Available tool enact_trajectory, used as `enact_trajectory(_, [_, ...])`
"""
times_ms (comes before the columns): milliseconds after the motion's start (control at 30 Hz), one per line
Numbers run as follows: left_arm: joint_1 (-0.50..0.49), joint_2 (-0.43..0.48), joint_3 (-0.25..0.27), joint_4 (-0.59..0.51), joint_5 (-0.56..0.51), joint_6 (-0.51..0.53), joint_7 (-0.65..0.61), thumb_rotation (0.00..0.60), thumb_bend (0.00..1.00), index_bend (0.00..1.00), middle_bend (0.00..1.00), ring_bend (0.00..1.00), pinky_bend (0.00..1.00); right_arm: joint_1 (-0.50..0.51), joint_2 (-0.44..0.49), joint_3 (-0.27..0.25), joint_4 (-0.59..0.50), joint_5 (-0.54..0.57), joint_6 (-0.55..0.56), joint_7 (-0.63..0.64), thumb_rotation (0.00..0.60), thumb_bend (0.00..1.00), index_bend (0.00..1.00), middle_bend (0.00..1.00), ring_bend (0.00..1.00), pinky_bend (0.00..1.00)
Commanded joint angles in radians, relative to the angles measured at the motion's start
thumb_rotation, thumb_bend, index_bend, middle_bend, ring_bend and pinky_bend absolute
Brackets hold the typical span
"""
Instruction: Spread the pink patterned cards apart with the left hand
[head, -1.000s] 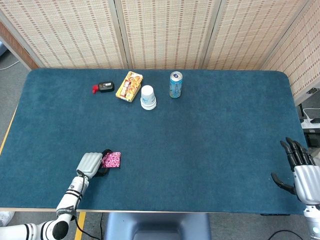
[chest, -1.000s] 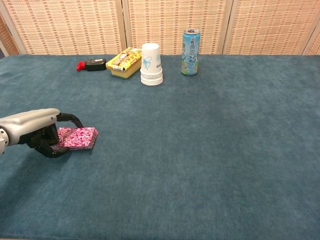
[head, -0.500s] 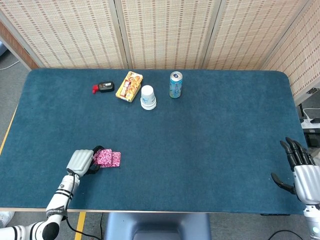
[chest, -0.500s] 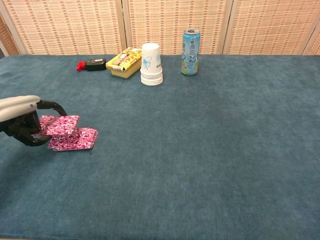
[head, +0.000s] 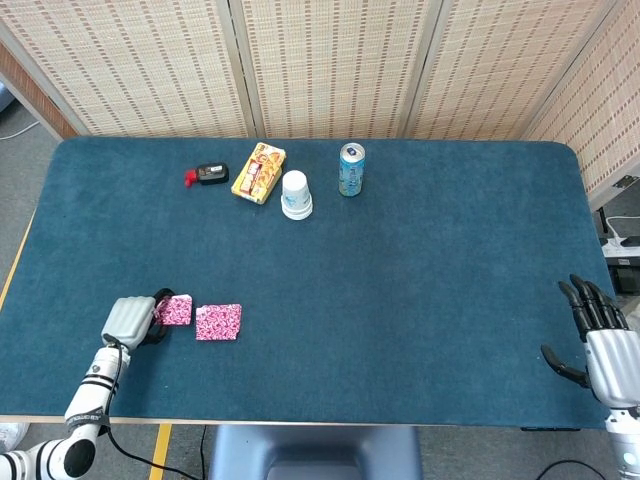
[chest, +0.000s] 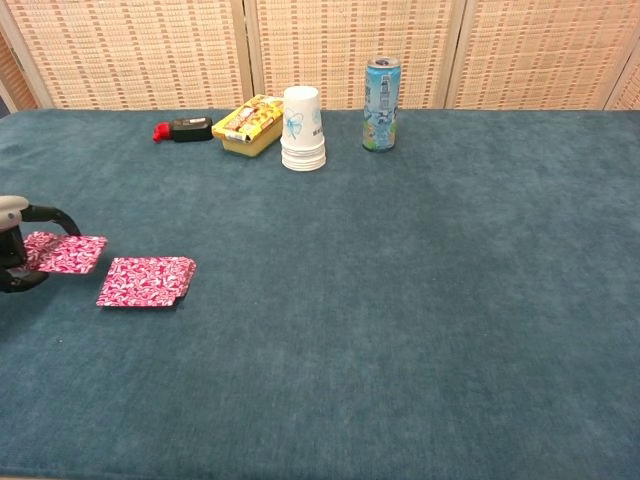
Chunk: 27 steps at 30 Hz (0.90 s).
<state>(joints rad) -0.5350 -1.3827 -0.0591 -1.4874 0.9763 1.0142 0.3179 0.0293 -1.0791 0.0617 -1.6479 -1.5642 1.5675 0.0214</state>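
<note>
pink cards (head: 218, 322) lie well apart from cups (head: 296, 194), can (head: 351, 169).

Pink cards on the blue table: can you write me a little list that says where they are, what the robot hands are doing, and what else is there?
cards: one pink card held at its left edge by the left hand; the other pink cards lie flat just right of it, a gap of cloth between
left hand: at the table's near left edge, fingers on the card
right hand: at the near right corner, fingers apart, holding nothing
far side: black and red gadget, yellow snack box, stack of white paper cups, blue can
</note>
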Motion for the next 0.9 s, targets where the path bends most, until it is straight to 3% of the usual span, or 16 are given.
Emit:
enact_trajectory(33, [-0.001,-0.002,-0.003,0.050,-0.007,-0.031,-0.018,0.600,0.41,0.43,1.00,1.00,1.00,0.001,0.000,0.000,0.000,0.001,-0.001,-0.001,0.600,0.20,0.00,0.00,0.00,0.14])
enact_trajectory(433, [-0.012,-0.015,-0.026,0.185,0.005,-0.117,-0.104,0.600,0.41,0.43,1.00,1.00,1.00,0.002,0.000,0.002,-0.003,0.008,-0.007,-0.004,0.600,0.20,0.00,0.00,0.00,0.14])
enact_trajectory(633, [-0.017,-0.042,-0.024,0.224,0.005,-0.130,-0.085,0.600,0.41,0.41,1.00,1.00,1.00,0.003,0.002,0.001,-0.004,0.009,-0.010,-0.004,0.600,0.20,0.00,0.00,0.00,0.14])
enact_trajectory(833, [-0.019,-0.071,-0.031,0.239,-0.017,-0.113,-0.038,0.600,0.41,0.11,1.00,1.00,1.00,0.001,0.003,0.000,-0.003,0.005,-0.005,0.003,0.600,0.20,0.00,0.00,0.00,0.14])
enact_trajectory(900, [-0.019,-0.069,-0.034,0.233,-0.022,-0.107,-0.024,0.600,0.41,0.05,1.00,1.00,1.00,0.002,0.004,0.000,-0.003,0.005,-0.006,0.004,0.600,0.20,0.00,0.00,0.00,0.14])
